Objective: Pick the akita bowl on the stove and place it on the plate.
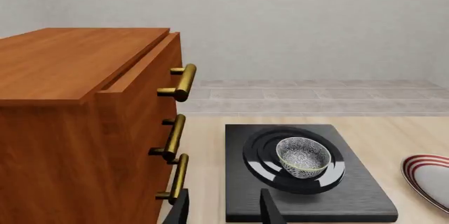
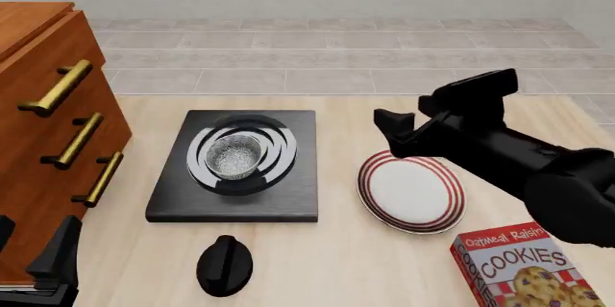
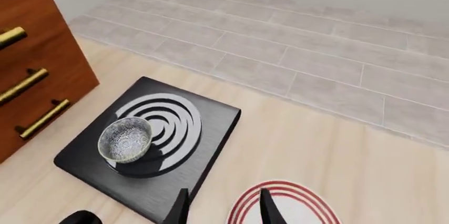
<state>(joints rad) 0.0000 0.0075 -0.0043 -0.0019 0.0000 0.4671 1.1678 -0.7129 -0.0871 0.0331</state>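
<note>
The akita bowl (image 2: pixel 233 156) (image 3: pixel 125 140) (image 1: pixel 303 155), speckled grey-white outside and inside, sits upright on the burner rings of the black stove (image 2: pixel 298 199) (image 3: pixel 210 116) (image 1: pixel 358 192). To its right lies the red-ringed white plate (image 2: pixel 410 190) (image 3: pixel 286 203) (image 1: pixel 428 177). My right gripper (image 2: pixel 387 132) (image 3: pixel 223 211) hangs open above the gap between stove and plate, holding nothing. At the near left table edge, beside the cabinet, my left gripper (image 2: pixel 29 246) (image 1: pixel 224 211) is open and holds nothing.
A wooden drawer cabinet (image 2: pixel 48 127) (image 1: pixel 70 129) with brass handles stands left of the stove. The stove's black knob (image 2: pixel 225 264) lies in front of the slab. A cookies box (image 2: pixel 519 267) sits at the near right.
</note>
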